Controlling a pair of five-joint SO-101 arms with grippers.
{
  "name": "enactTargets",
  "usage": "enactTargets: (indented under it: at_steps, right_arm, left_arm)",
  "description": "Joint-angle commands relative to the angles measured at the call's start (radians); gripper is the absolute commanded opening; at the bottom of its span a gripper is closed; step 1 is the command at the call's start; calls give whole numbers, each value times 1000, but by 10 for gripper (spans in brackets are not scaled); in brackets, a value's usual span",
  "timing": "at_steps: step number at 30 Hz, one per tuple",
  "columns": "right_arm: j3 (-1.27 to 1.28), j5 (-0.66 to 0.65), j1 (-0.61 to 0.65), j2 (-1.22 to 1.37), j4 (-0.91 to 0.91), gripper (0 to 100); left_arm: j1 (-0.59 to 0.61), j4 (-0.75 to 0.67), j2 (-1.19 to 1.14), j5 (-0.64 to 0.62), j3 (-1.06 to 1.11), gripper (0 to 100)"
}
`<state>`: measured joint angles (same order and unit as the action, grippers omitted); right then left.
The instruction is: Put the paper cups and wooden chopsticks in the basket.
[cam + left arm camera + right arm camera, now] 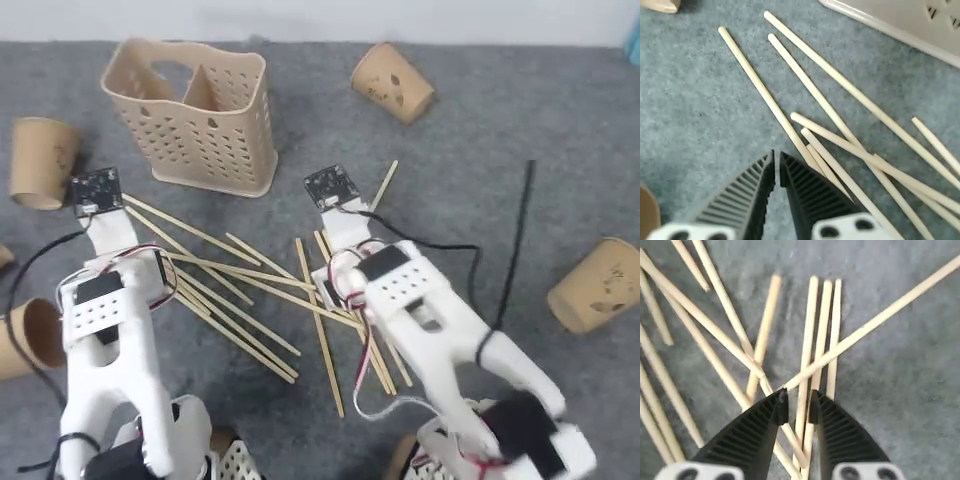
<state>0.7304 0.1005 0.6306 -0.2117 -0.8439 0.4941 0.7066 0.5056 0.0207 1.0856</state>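
Note:
A beige perforated basket stands at the back left. Wooden chopsticks lie scattered across the grey mat between my two arms. Paper cups lie on their sides: one left of the basket, one at the back, one at the right, one at the front left. My left gripper is shut and empty, low over the mat beside a chopstick. My right gripper is slightly open, its jaws straddling a chopstick in a crossed pile.
The left arm and the right arm rise from the front edge. A black cable runs across the mat on the right. The basket's bottom rim lies just beyond the left gripper.

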Motion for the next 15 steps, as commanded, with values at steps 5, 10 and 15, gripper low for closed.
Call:
enactTargets:
  at_steps: [5,10,15]
  right_arm:
    - [-164,68,22,197,-31,188]
    - [-173,64,94,193,-33,181]
    - [-173,64,111,85,-68,181]
  left_arm:
    - [-2,-25,38,15,1,13]
    - [-2,-43,38,17,5,13]
    - [-2,-64,35,17,7,13]
